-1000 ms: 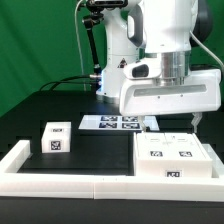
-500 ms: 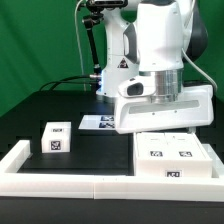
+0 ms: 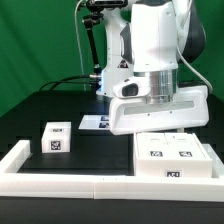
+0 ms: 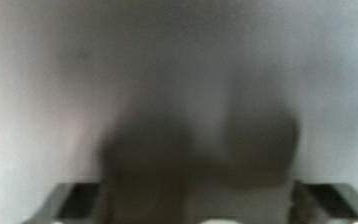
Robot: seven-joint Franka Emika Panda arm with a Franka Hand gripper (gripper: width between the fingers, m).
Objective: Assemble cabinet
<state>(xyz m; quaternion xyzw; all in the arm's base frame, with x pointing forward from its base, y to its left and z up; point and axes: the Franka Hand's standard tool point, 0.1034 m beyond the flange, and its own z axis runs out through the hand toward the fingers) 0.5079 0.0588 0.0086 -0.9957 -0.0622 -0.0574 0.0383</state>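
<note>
The cabinet (image 3: 175, 160) is partly built, with its two doors already fitted in the body. Its box body (image 3: 192, 150), a low white block with square black-and-white tags on its upper face and on the side turned to the camera, is set at the near corner of the worktop (image 3: 100, 150) on the exterior view's right. It lies just inside the border rail (image 3: 60, 182), probably so that the rail can brace it against pushes. A small block (image 3: 55, 138), a white cube with one tag on top and one on its facing side, is left near the opposite near corner, well apart from the box body. The marker board (image 3: 92, 122) lies flat toward the far edge, partly hidden by the arm.

The gripper (image 3: 165, 129) is held low over the far side of the box body, pointing straight down. This suggests that a grasp or a push on that part is being lined up. The fingertips are hidden behind the wide white hand, and the wrist view is filled by a blurred pale surface with a dark smear. It therefore cannot be told whether the box is touched, though the jaws are partly open and closing.
</note>
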